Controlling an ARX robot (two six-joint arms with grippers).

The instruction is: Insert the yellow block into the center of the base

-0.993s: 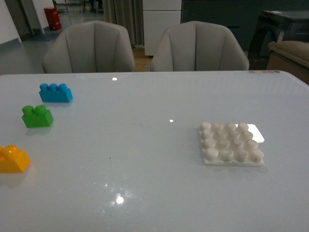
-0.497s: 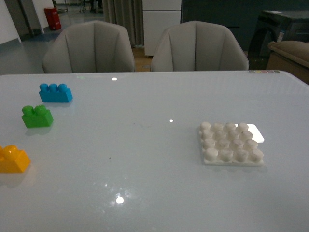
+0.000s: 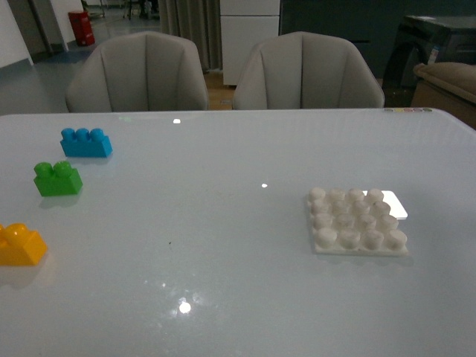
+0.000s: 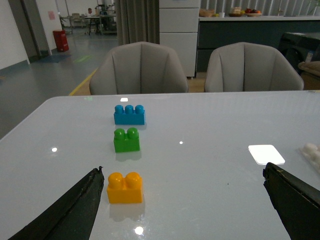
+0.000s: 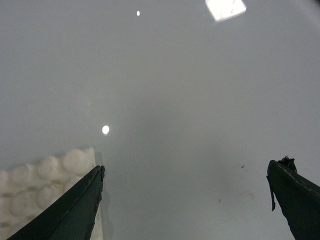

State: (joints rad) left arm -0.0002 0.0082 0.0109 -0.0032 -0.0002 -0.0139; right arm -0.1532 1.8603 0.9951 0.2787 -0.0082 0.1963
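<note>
Front view: yellow block (image 3: 21,245) on the table (image 3: 223,245), well left of the base (image 3: 358,222), with nothing moved since a second ago.

The blocks and the base lie where they did in the earlier front pictures, and neither arm shows in that view. The base sits flat with all its studs uncovered, and a white patch (image 3: 396,204) touches its far right corner. The green block (image 3: 57,178) and blue block (image 3: 86,142) stand farther back than the yellow one, also well left of the base. In the left wrist view the left fingers (image 4: 75,207) are spread wide and grip nothing, with the yellow block just beside one of them. The right fingers (image 5: 75,205) are likewise spread wide, bare, one over the base's edge.
</note>
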